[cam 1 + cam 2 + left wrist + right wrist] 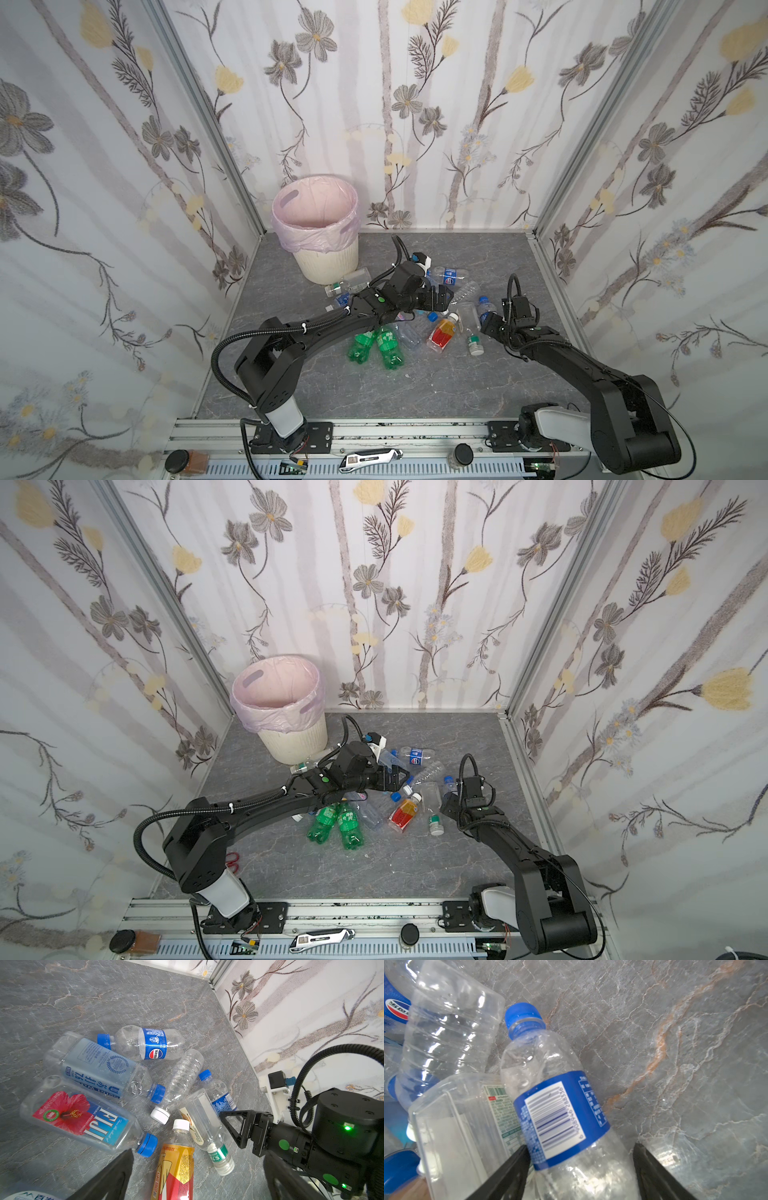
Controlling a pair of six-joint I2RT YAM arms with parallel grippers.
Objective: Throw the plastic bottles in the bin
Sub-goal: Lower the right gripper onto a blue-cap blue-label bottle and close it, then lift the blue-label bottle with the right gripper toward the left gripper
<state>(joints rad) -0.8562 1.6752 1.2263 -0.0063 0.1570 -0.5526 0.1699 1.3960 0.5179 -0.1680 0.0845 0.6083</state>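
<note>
Right wrist: bottle point(560, 1115) btwn R gripper point(581, 1146) jaws.

Three walls close me in: the back wall point(415, 124), the left wall point(83, 208) and the right wall point(685, 187), all papered white with pale mauve-grey stripes, grey flowers on dark stems and soft yellow buds. Aluminium posts point(208, 120) stand in the two far corners where the walls meet. Beneath me lies a floor point(415, 386) of grey marble pattern, veined white and rusty orange. The light is soft and even, and the shadows on the floor are faint. Along the near edge runs a grey aluminium rail point(415, 430); by it lie a silver utility knife point(370, 459) and two small containers point(462, 454) with black lids. Red scissors point(233, 860) show at the floor's left edge in a top view.
</note>
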